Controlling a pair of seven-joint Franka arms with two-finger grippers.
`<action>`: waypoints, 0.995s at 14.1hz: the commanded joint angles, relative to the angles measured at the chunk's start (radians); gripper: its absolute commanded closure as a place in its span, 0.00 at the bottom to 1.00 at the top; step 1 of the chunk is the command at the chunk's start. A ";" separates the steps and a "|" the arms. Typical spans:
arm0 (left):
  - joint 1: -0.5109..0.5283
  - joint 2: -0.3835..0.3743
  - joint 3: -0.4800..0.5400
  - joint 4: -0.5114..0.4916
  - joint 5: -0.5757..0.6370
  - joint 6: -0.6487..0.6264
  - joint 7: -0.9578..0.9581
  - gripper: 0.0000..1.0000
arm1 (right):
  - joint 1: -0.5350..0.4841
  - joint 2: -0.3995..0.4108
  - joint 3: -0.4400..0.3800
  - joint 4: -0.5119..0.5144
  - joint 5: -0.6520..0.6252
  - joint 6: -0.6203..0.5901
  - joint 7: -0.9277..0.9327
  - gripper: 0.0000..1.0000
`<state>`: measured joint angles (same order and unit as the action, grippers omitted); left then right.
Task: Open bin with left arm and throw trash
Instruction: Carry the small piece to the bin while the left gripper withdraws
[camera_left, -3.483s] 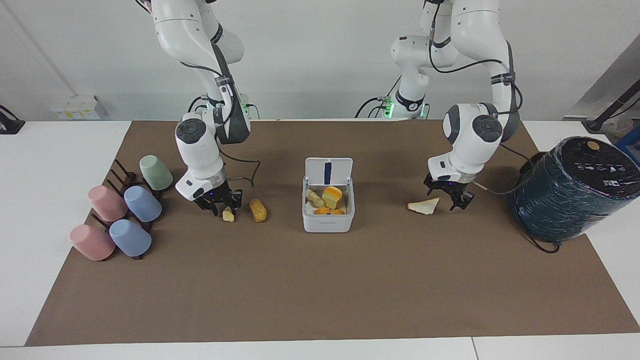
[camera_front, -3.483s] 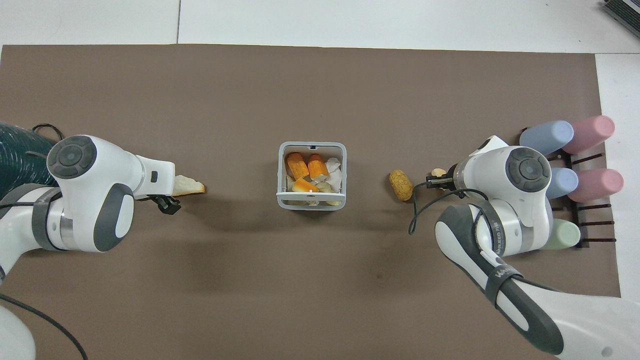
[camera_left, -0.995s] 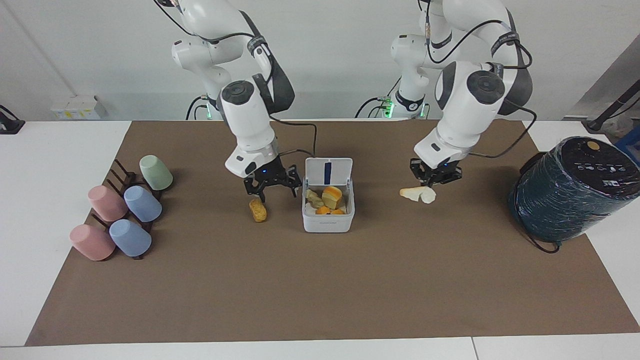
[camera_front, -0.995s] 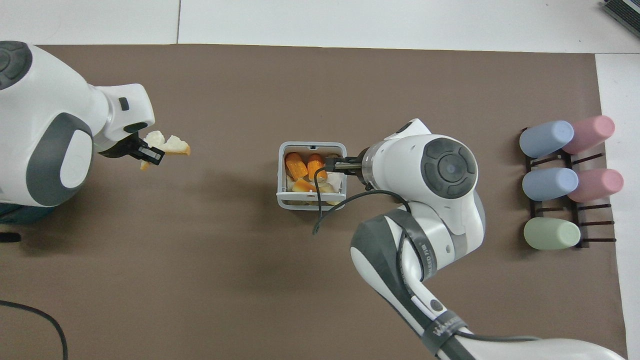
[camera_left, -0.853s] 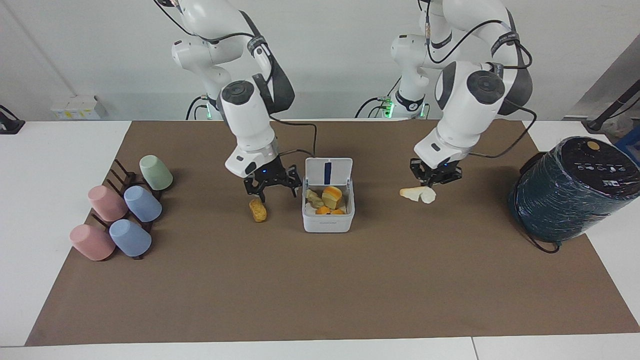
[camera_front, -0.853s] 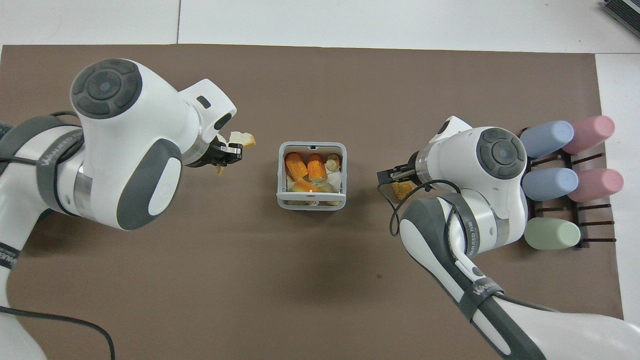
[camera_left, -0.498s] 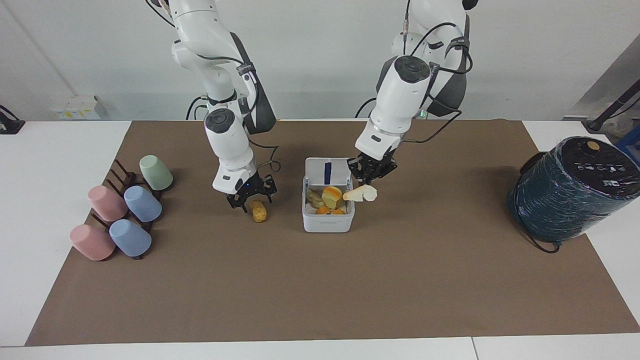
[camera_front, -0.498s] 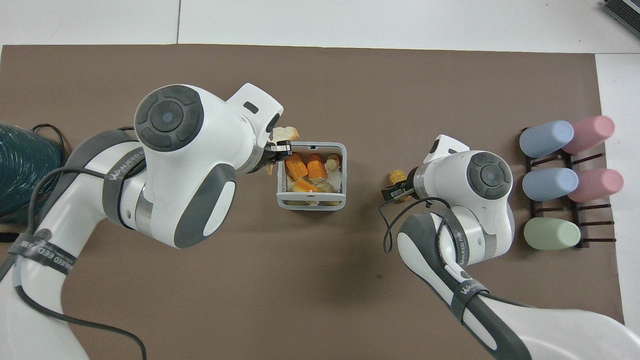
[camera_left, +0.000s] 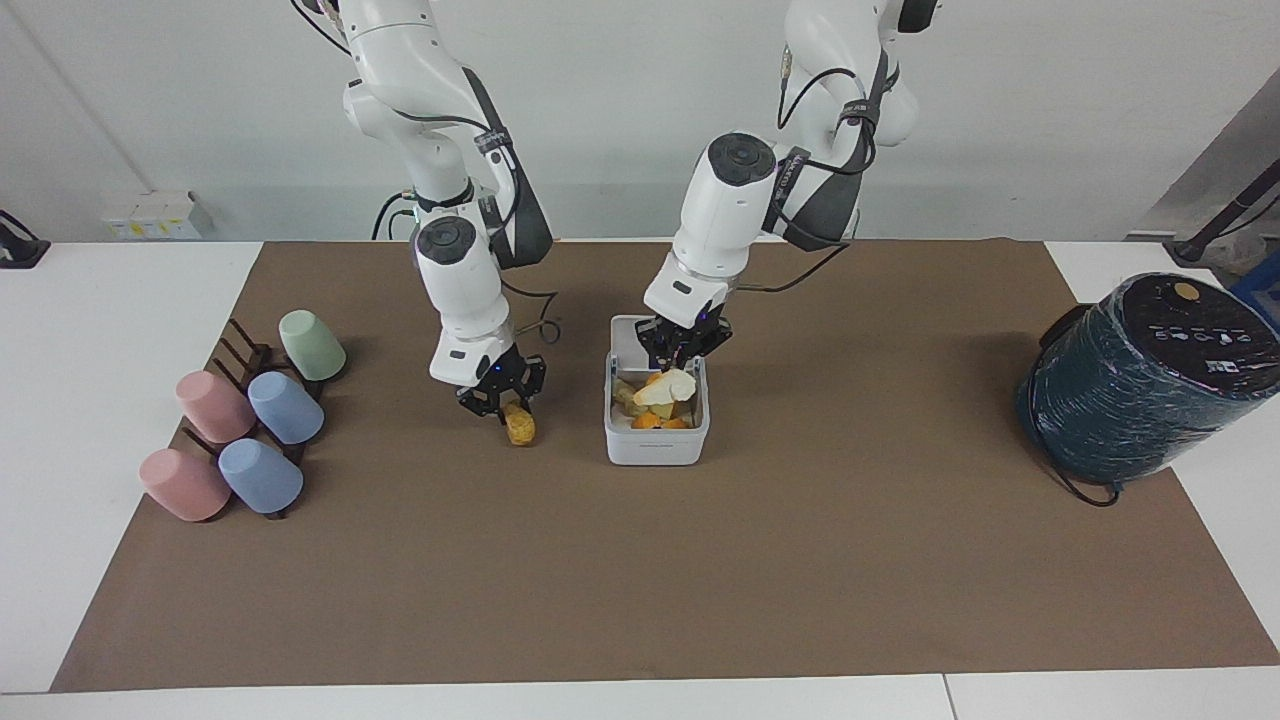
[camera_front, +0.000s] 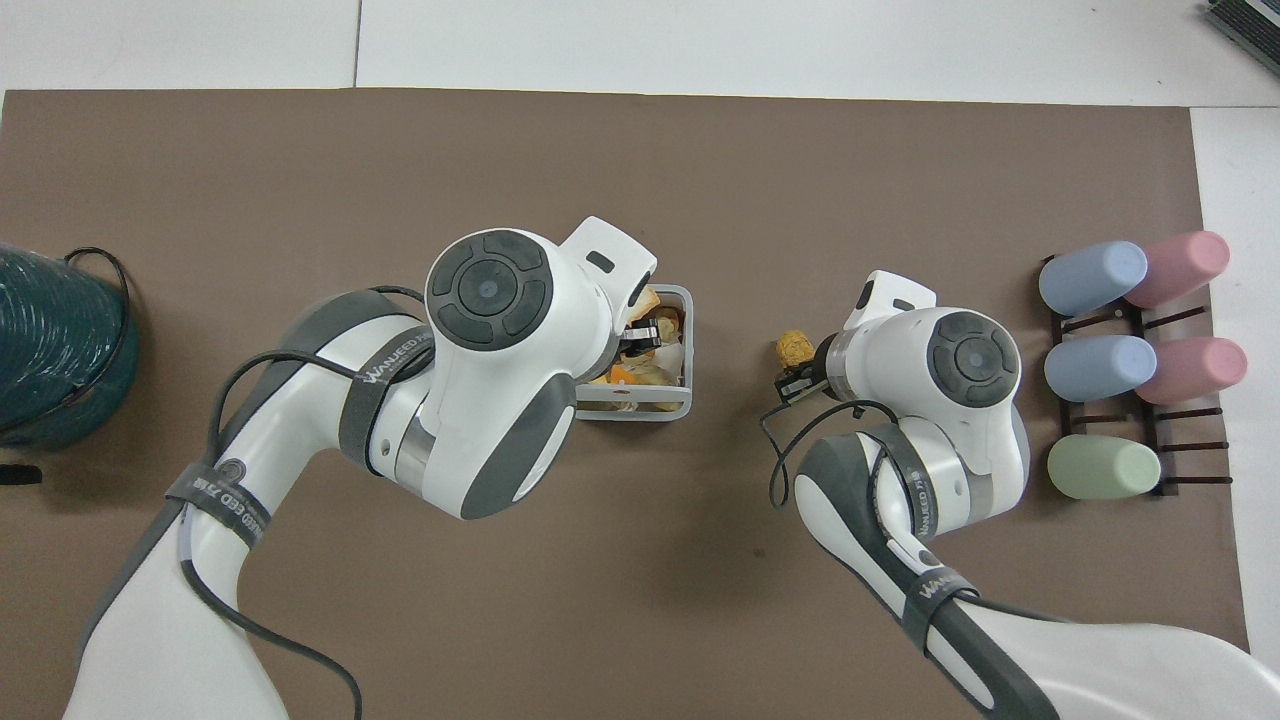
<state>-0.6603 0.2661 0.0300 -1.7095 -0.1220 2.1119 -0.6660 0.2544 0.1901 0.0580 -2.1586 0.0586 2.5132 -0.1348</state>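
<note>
The white bin (camera_left: 655, 445) stands open mid-mat, its lid (camera_left: 622, 332) raised, with several food bits inside, the pale yellow lump (camera_left: 622, 394) among them. It also shows in the overhead view (camera_front: 682, 402). My left gripper (camera_left: 681, 362) is over the bin, shut on the white bread slice (camera_left: 668, 387), which hangs just above the contents. My left gripper shows in the overhead view (camera_front: 640, 336) too. The golden-brown bun piece (camera_left: 518, 427) lies on the mat beside the bin, toward the right arm's end. My right gripper (camera_left: 503, 403) is closed on the bun piece (camera_front: 795, 347), low at the mat.
Several pastel cups (camera_left: 240, 430) lie on a dark rack toward the right arm's end of the table. A big dark teal wrapped cylinder (camera_left: 1140, 375) with a cable stands at the left arm's end. A brown mat (camera_left: 640, 580) covers the table.
My left gripper carried the bread slice from the left arm's end to over the open bin. My right gripper moved away from the bin and came down over the bun piece.
</note>
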 joint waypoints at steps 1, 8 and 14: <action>-0.013 -0.013 0.018 0.002 -0.018 -0.027 -0.004 0.40 | -0.012 -0.046 0.011 0.009 -0.007 -0.005 0.090 1.00; 0.011 -0.011 0.028 0.102 -0.022 -0.175 0.000 0.23 | 0.052 -0.046 0.029 0.135 0.006 -0.031 0.337 1.00; 0.241 -0.024 0.036 0.283 -0.016 -0.505 0.199 0.24 | 0.169 -0.011 0.031 0.229 0.007 -0.016 0.621 1.00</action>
<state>-0.4893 0.2489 0.0651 -1.4586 -0.1287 1.6881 -0.5681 0.4009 0.1506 0.0835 -1.9801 0.0595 2.5078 0.4218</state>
